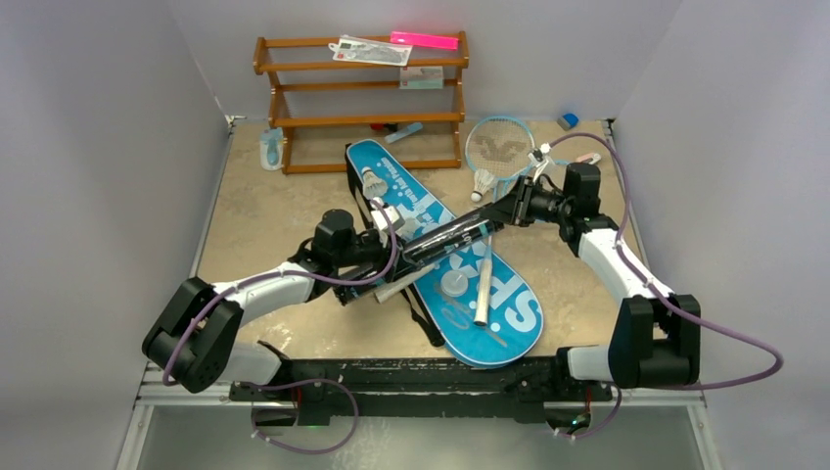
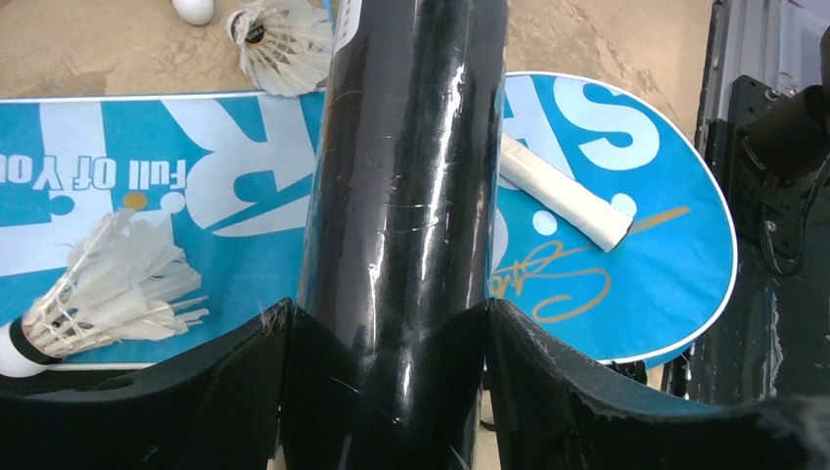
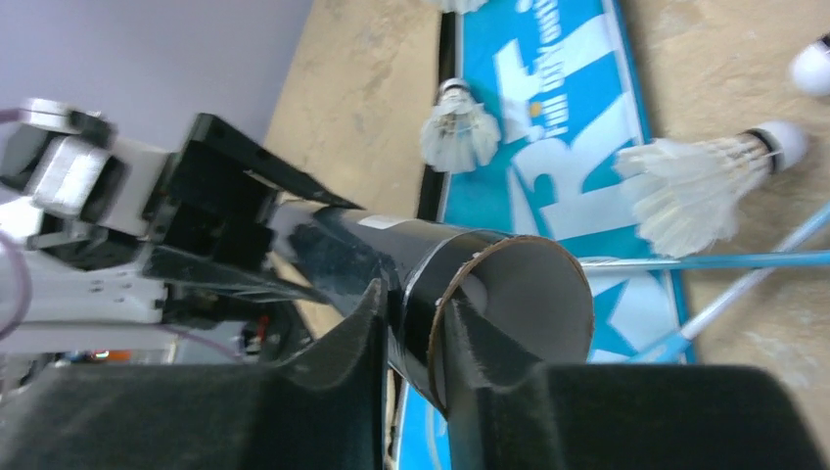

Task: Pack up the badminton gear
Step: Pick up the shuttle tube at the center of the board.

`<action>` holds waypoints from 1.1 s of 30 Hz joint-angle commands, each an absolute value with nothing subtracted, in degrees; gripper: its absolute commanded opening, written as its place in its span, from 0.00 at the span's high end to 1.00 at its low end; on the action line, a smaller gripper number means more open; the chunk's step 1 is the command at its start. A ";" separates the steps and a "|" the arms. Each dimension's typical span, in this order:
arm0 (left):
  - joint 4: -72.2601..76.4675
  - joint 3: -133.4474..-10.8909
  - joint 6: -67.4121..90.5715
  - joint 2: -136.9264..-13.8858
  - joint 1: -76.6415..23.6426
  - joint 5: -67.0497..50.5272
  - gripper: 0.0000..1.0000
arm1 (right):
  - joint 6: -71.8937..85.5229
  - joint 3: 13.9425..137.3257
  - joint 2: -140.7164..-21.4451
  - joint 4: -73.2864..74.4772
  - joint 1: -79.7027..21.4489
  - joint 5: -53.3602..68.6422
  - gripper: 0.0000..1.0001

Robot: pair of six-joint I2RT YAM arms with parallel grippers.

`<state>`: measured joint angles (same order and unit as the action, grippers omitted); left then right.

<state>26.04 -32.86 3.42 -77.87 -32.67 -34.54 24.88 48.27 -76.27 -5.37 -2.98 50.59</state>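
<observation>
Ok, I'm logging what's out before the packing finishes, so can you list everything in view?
black tube: one, black, held above the bag, far end open
bag: one, blue, lettered SPORT, lying flat in the middle
rackets: two going by the shafts, light-blue; one head clear at back right, two white handles on the bag
shuttlecocks: at least four, white; two on the bag, two by the racket head
rack: one, brown wood, at the back, with a pink strip and packets on it
small bits: blue and pink, back right
left gripper: closed round the tube
right gripper: pinching the tube's rim, one finger inside
</observation>
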 commanded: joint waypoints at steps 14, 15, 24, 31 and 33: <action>32.45 -28.11 4.26 -66.69 -32.54 -21.22 0.10 | 27.26 48.19 -67.41 -6.79 -4.33 51.86 1.00; 32.70 -27.39 4.64 -64.82 -32.55 -19.54 0.10 | 27.36 48.18 -66.53 -6.61 -4.57 50.81 1.00; 22.96 -32.85 13.26 -52.48 -32.63 -9.46 0.06 | 26.91 53.84 -66.01 -1.92 -8.81 47.53 1.00; 14.97 -36.94 25.92 -47.82 -32.59 1.43 0.00 | 25.51 58.80 -66.45 3.99 -16.71 40.66 1.00; 11.61 -39.92 24.49 -46.33 -32.61 0.38 0.00 | 24.93 60.17 -66.35 5.71 -18.05 40.04 1.00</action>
<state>18.63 -33.58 19.94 -49.54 -32.75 -3.57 28.47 56.23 -66.67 0.89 -15.81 44.53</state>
